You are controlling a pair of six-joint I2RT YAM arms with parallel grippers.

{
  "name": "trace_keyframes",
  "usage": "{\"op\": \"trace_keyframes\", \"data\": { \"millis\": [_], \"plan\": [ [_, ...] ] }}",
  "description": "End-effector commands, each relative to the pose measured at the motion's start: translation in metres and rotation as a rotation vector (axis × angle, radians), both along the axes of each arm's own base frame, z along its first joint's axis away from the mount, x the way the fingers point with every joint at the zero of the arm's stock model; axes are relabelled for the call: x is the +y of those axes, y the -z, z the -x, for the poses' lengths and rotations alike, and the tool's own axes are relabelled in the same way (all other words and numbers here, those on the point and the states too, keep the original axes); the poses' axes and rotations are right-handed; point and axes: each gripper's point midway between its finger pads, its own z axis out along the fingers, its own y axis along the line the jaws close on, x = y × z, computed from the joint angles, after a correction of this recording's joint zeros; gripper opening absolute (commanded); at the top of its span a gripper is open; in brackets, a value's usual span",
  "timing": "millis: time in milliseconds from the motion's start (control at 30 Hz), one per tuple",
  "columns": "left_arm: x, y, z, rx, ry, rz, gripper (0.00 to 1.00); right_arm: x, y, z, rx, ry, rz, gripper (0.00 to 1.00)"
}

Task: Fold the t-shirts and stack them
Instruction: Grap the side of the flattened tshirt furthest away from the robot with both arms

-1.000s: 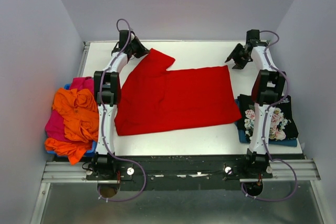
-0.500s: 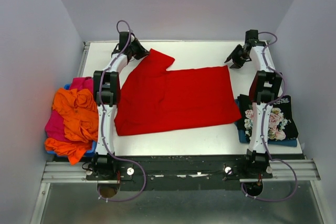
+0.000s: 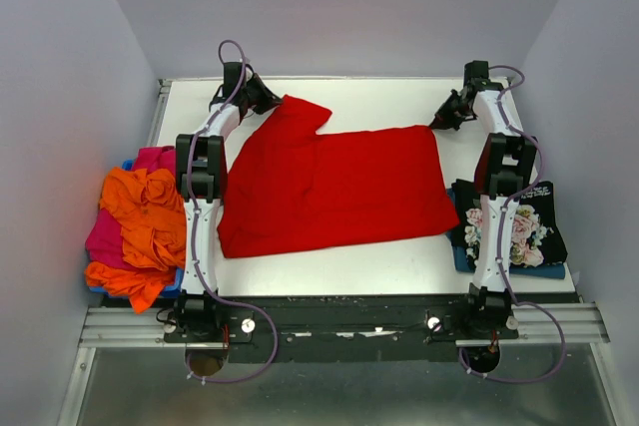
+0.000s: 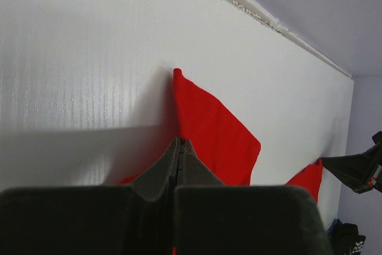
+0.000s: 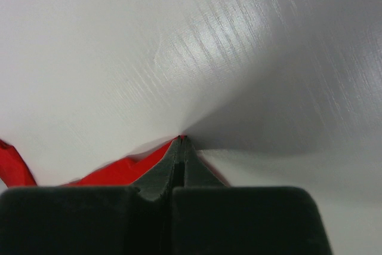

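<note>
A bright red t-shirt (image 3: 329, 187) lies spread across the white table (image 3: 379, 97), one sleeve (image 3: 300, 112) pointing to the far left. My left gripper (image 3: 268, 99) is shut on the edge of that sleeve; the left wrist view shows its jaws pressed together (image 4: 179, 143) with red cloth (image 4: 215, 132) beside and beyond them. My right gripper (image 3: 437, 123) is down at the shirt's far right corner. In the right wrist view its jaws (image 5: 181, 140) are closed on the tip of the red cloth (image 5: 119, 171).
A heap of t-shirts sits off the table's left edge: orange (image 3: 145, 212) on top, magenta-pink (image 3: 150, 159) and a blue bin (image 3: 95, 286) under it. At the right, a folded black floral t-shirt (image 3: 511, 228) rests on a teal-blue one (image 3: 464, 261).
</note>
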Motion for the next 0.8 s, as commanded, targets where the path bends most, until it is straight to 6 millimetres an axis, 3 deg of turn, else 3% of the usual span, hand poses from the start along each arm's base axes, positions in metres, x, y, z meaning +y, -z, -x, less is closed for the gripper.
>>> {"op": "trace_keyframes", "data": {
  "millis": [0,200,533,767],
  "plan": [
    [-0.001,-0.053,-0.005,-0.107,0.011,0.038,0.00,-0.007,-0.016,-0.002,-0.032,0.010,0.002,0.01],
    [-0.002,-0.063,-0.005,-0.124,0.015,0.044,0.00,-0.024,-0.041,-0.006,-0.097,0.043,-0.017,0.01],
    [0.002,-0.082,0.002,-0.159,0.020,0.037,0.00,-0.012,-0.058,0.003,-0.124,0.009,-0.076,0.01],
    [0.003,-0.098,0.022,-0.177,0.035,0.012,0.00,-0.005,-0.071,0.015,-0.138,-0.012,-0.097,0.01]
  ]
}}
